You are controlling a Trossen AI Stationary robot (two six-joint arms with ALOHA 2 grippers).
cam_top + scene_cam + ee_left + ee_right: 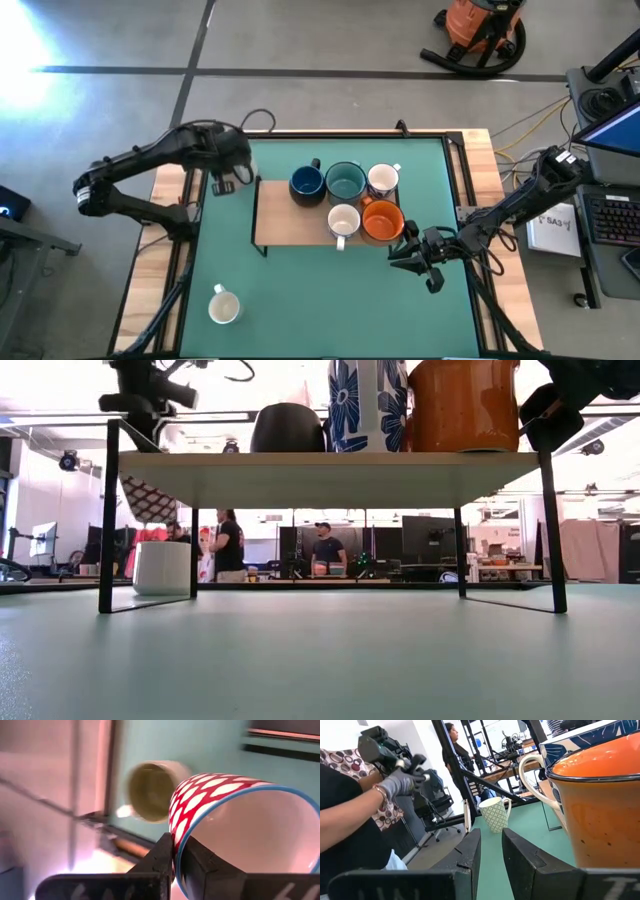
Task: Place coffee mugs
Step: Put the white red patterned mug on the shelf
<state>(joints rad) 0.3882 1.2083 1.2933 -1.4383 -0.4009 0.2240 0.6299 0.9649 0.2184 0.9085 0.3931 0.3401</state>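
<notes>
No legible writing on mugs (346, 182)

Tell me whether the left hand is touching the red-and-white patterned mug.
Touching. The left wrist view shows the left hand pinching the red-and-white patterned mug by its blue rim.

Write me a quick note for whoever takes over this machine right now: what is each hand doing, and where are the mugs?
Left hand: shut on the rim of a red-patterned mug, lifted above the table near the shelf's left end.
Right hand: open, empty, beside the orange mug.
Done: five on the shelf: navy mug, teal mug, white mug, blue-flowered mug, orange mug.
Left: set down the held mug; a cream mug waits on the table.
</notes>
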